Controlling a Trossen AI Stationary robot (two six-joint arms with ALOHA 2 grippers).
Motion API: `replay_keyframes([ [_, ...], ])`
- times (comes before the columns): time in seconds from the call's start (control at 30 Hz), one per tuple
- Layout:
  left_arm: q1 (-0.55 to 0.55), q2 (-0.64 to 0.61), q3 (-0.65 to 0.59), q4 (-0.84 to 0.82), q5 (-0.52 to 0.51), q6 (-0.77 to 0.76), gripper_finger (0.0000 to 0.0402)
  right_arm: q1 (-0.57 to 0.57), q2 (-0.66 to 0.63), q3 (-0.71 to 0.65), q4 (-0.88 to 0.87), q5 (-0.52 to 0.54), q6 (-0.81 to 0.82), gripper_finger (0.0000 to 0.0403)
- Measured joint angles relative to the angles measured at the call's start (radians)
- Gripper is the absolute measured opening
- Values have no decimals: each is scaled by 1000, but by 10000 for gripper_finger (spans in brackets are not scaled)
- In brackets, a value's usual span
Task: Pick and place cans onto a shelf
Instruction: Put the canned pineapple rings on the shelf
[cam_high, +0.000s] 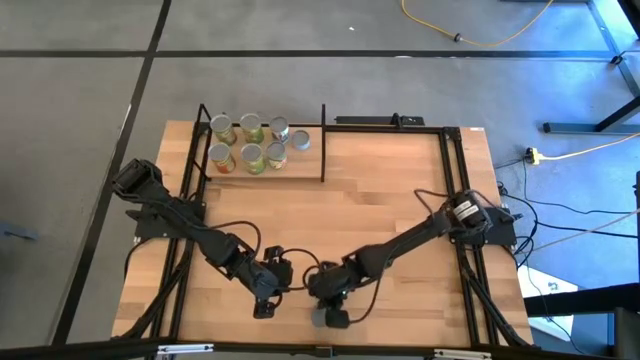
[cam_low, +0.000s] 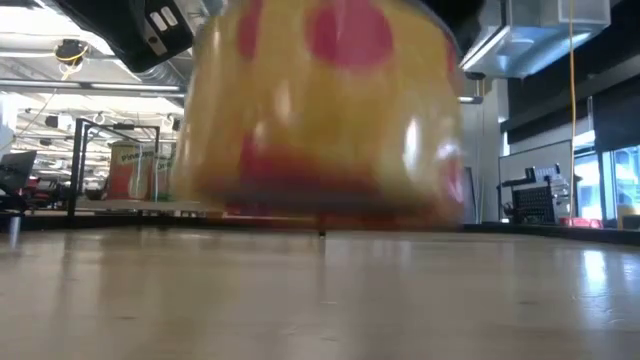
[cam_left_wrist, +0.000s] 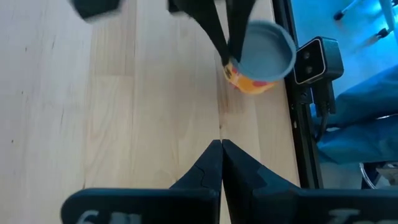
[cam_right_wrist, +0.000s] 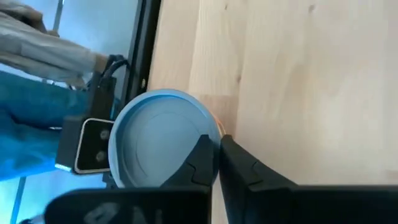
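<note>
- Yellow on its side and grey on its lid, one can (cam_high: 330, 317) is held just above the 6 o'clock edge of the table (cam_high: 400, 200). Its long way points up.
- The right gripper (cam_high: 333, 300) is the nearer one. The can is in its grip, toward 6 o'clock. Its two fingers are pressed together on the can's rim and hold the can.
- The left gripper (cam_high: 265, 305) waits near the can, at the can's 9 o'clock. Its fingers are pressed together too, with nothing in them.
- The shelf (cam_high: 300, 165) is well apart, at 11 o'clock on the table. Seven other cans (cam_high: 250, 128) are already on it.
- The right wrist view shows the can's rim between the closed fingers (cam_right_wrist: 202, 158).
- The low view shows red marks on the can's yellow side, which the high view cannot see.
- The left wrist view shows the right arm's fingers touching the can's side.
</note>
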Motion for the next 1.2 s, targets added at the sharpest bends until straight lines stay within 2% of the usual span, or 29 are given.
replay_keyframes([
  [0.17,-1,-24,0,-4,1,0,0,-40,-81,0,-69,43,-18,12],
  [0.3,-7,-91,0,-40,-19,21,0,-83,-157,0,-142,99,-36,12],
  [0.63,-6,-294,0,-231,-184,30,0,-276,-290,7,-170,153,-18,12],
  [0.9,25,-360,0,-300,-220,107,0,-423,-230,176,-267,152,-74,12],
  [1.2,92,-370,0,-399,-257,110,0,-529,-87,288,-375,59,-185,12],
])
